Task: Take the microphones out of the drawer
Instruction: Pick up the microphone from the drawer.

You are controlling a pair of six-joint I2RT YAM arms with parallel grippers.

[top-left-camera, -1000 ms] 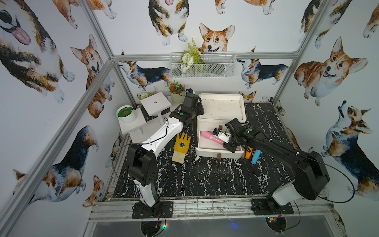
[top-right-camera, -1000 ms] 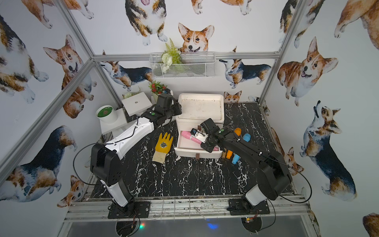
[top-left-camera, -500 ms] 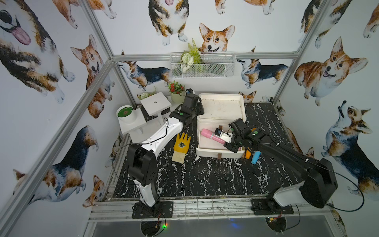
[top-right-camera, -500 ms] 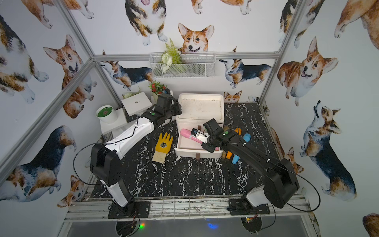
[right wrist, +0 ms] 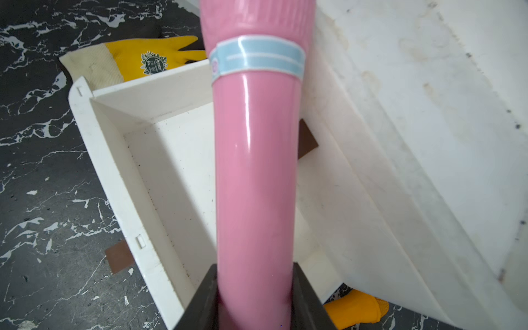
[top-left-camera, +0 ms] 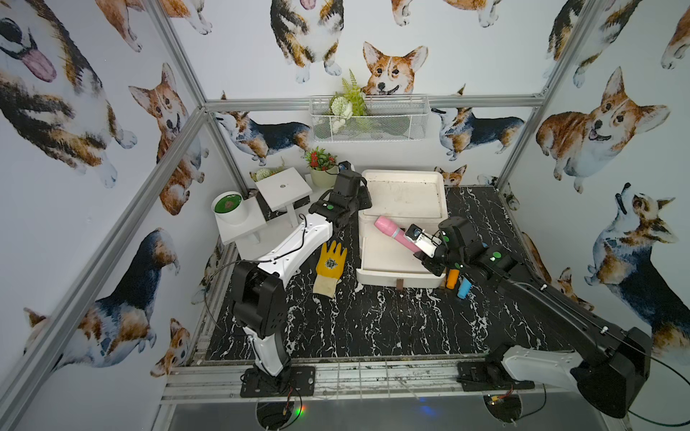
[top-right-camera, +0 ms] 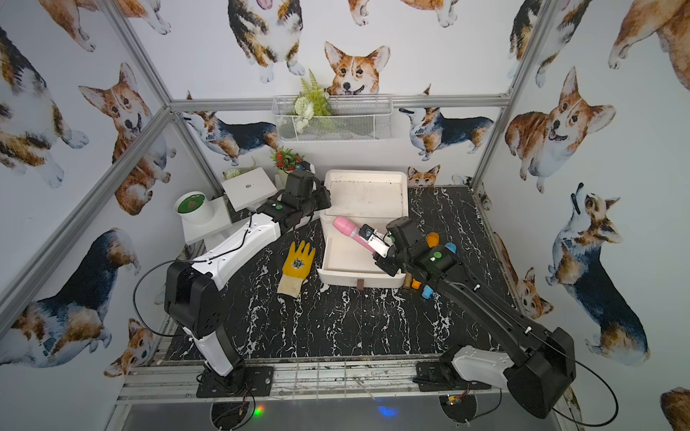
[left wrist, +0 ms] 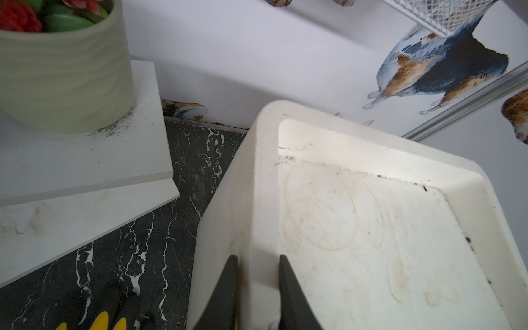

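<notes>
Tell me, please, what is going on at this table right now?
The right arm's jaws are shut on the handle of the pink plastic microphone, holding it tilted above the open white drawer. The left arm's jaws pinch the side rim of the white plastic cabinet, apparently steadying it. A yellow rubber glove lies on the black marbled tabletop.

glove [top-left-camera: 330, 266] left of drawer [top-left-camera: 381, 278], microphone [top-left-camera: 392, 231] over drawer, cabinet [top-left-camera: 405, 175] behind

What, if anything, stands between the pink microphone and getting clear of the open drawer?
Nothing visible. The right gripper is shut on the microphone, tilted over the open drawer with free space above. A yellow glove lies off one side, orange and blue pieces off the other.
</notes>
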